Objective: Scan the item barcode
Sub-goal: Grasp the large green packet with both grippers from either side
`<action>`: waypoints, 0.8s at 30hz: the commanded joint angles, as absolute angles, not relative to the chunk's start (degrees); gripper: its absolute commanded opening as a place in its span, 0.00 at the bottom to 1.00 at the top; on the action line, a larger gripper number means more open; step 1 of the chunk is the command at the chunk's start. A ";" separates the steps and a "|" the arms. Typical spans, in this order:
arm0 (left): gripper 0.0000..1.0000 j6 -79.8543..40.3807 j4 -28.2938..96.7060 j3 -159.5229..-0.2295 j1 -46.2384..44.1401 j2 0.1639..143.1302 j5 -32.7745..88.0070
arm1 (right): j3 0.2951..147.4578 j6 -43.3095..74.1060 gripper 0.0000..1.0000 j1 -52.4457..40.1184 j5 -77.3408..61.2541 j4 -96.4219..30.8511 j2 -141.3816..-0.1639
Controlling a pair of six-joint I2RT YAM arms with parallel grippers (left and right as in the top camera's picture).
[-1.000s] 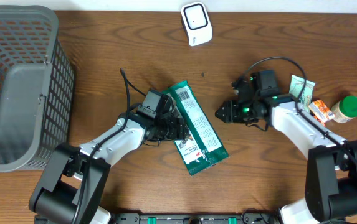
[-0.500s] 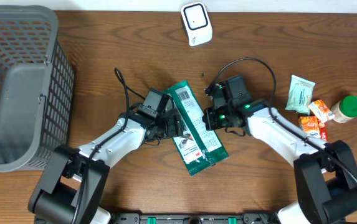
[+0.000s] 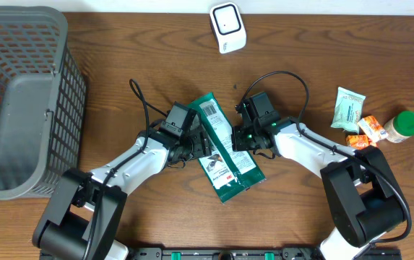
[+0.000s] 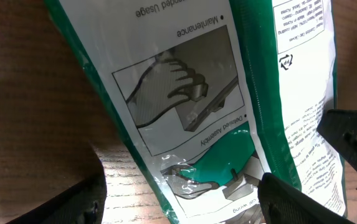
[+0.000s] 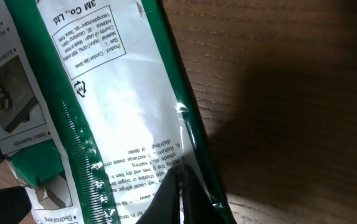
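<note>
Finds the green packet flat on the table, immediately left of the right gripper and immediately right of the left gripper, wedged between both. Shows the right gripper pinched fully shut, tips touching the packet's nearer long edge; impossible to tell whether any film is caught. Shows the left gripper spread wide, one of its fingers over bare wood beside the opposite edge, the other over the printed face, clamping nothing visibly. Runs lengthwise past both grippers, barcode end farther out, toward the white scanner. Probably calls for lifting that end toward the scanner. Equally near for either arm.
</note>
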State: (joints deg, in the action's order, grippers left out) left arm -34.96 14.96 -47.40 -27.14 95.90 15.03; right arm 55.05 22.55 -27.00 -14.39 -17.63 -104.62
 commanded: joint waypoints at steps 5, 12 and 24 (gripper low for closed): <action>0.80 -37.28 17.02 -43.33 -26.50 100.16 9.85 | 54.54 23.81 0.01 -27.05 -15.14 -17.96 -106.96; 0.80 -39.75 15.31 -43.33 -26.50 102.76 11.22 | 54.52 25.30 0.01 -27.09 -19.62 -17.69 -106.96; 0.80 -39.51 7.07 -43.33 -26.63 105.36 20.38 | 54.52 27.20 0.01 -27.09 -22.63 -17.10 -106.98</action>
State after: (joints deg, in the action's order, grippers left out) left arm -39.00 5.04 -47.62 -26.04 99.15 18.44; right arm 55.05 26.37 -26.89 -20.29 -16.97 -105.38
